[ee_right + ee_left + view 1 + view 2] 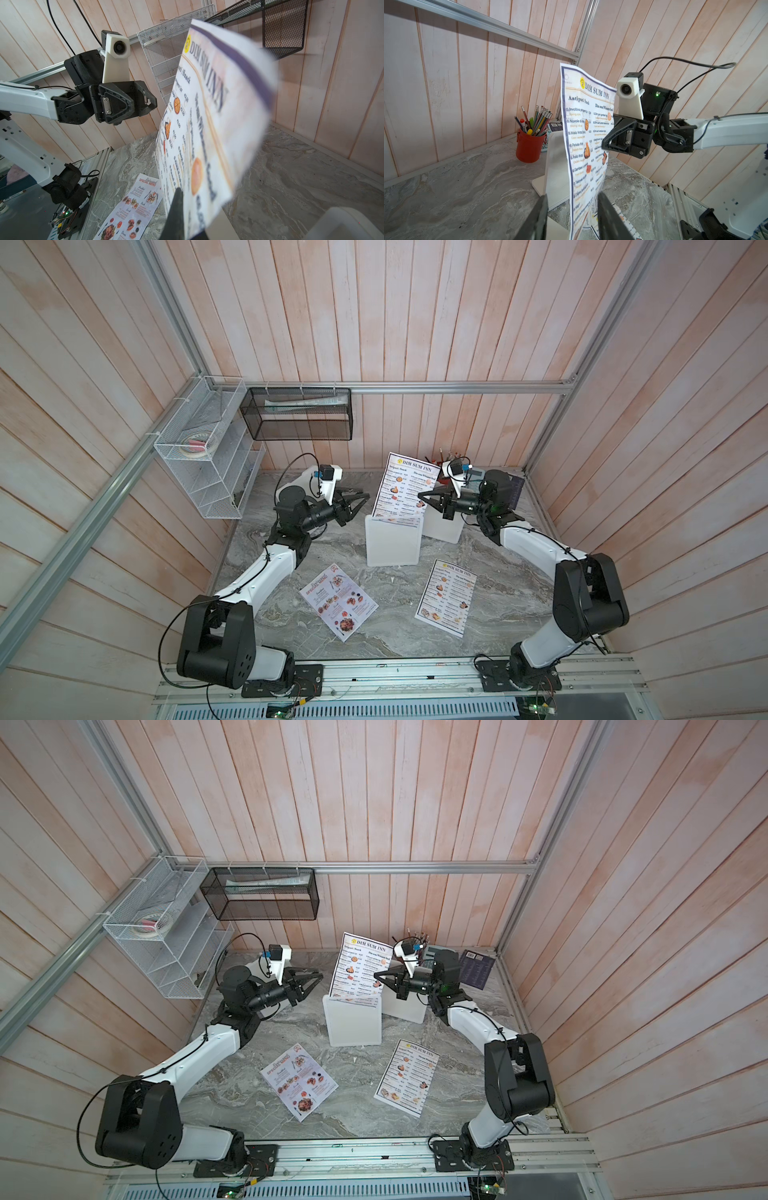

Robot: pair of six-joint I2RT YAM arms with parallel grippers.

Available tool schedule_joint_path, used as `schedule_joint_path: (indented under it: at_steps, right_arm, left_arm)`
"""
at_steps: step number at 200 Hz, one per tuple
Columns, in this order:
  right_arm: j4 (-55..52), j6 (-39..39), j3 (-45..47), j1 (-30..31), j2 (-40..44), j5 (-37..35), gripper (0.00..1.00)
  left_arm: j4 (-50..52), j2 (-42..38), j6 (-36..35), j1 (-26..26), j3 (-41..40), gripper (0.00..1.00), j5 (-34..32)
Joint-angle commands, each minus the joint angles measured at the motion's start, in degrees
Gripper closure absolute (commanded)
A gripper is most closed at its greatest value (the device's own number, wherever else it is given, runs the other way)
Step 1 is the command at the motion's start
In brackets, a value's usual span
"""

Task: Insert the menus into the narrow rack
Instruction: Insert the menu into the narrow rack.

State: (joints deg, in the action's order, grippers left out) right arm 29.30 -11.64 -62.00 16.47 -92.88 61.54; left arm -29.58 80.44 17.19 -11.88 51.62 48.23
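- At the worktop's (395,639) centre, one Dim Sum menu (405,485) stands upright with its lower edge down inside the white rack (390,547). Most of the sheet rises above it.
- The right end effector (422,494) is pinched shut on that sheet's right edge. The left end effector (360,506) hangs partly open just beside the left edge, holding nothing.
- Progress, as I judge it: one of three menus is only started into the rack and not yet released. The Special Menu (338,601) and a second Dim Sum menu (446,597) lie flat nearer the front, well apart from the rack.
- The left wrist view alone shows the red pencil cup (528,148) clearly, behind the rack. The right wrist view shows the held sheet bowing and blurred. Only the top views show both flat menus together.
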Motion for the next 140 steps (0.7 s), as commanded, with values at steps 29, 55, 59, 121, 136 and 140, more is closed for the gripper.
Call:
schedule_joint_path:
  at_steps: [29,55,59,121,136,140]
  right_arm:
    - [-7.2,5.7,-3.5,1.5,1.2,-1.7,1.0]
    - [-10.0,8.0,-4.6,2.1,0.8,-1.9,1.0]
    - [-10.8,8.7,-4.8,2.2,0.7,-2.1,1.0]
    - [-16.5,15.6,-4.6,3.3,2.5,-5.4,1.0]
    - [-16.9,15.7,-5.0,3.3,2.4,-5.5,1.0]
    - [-17.0,15.7,-5.1,3.3,2.4,-5.7,1.0]
  left_arm:
    - [-0.7,-0.6,0.2,0.3,-0.6,0.58,1.3]
    - [-0.2,-0.6,0.1,0.3,-0.6,0.58,1.4]
    - [-0.2,-0.6,0.0,0.3,-0.6,0.58,1.5]
    - [0.1,0.1,0.1,0.2,-0.3,0.56,1.6]
    - [0.1,0.1,0.1,0.3,-0.3,0.56,1.7]
    - [0.1,0.1,0.0,0.2,-0.2,0.56,1.8]
